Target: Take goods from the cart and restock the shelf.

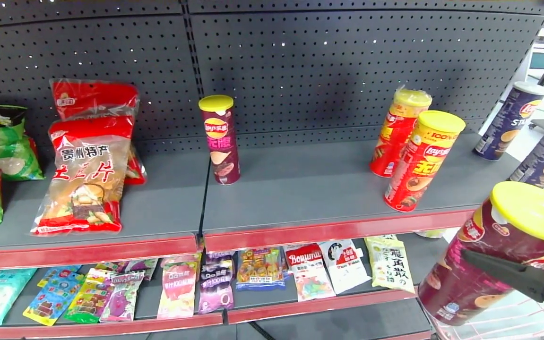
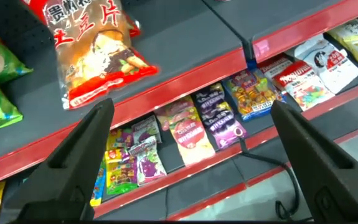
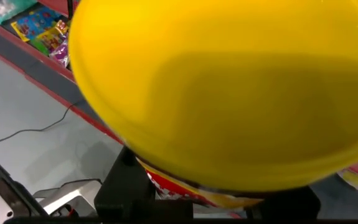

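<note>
Chip can (image 1: 513, 226), glossy yellow-lidded cylinder, sits in right claw (image 1: 498, 269).

The maroon can (image 1: 489, 231) I hold looks glossy, its yellow lid (image 3: 228, 87) smooth plastic; at 12 o'clock the shelf (image 1: 309, 189) is matt grey metal, the red bag (image 1: 85, 179) shiny film

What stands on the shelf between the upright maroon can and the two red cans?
Nothing; in the head view that stretch of grey shelf between maroon can and red cans is bare.
</note>
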